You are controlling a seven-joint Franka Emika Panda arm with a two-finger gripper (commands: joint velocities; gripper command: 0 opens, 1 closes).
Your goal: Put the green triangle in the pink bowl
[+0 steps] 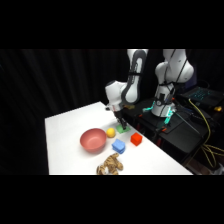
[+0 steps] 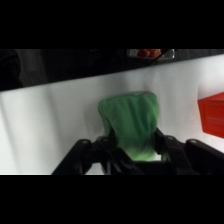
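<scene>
The green triangle [image 1: 121, 129] rests on the white table near its far edge, to the right of the pink bowl [image 1: 93, 139]. My gripper [image 1: 120, 124] has come down onto it from above. In the wrist view the green triangle [image 2: 131, 122] fills the gap between the two black fingers, and the gripper [image 2: 134, 144] is shut on its sides. The block still sits on the table. The bowl has nothing in it and lies out of the wrist view.
A yellow ball [image 1: 110, 132] sits between the bowl and the triangle. A red cube [image 1: 136, 139] [image 2: 212, 115] lies just right of the gripper, a blue block [image 1: 118, 146] in front of it, and a brown lumpy object [image 1: 110, 165] near the front edge.
</scene>
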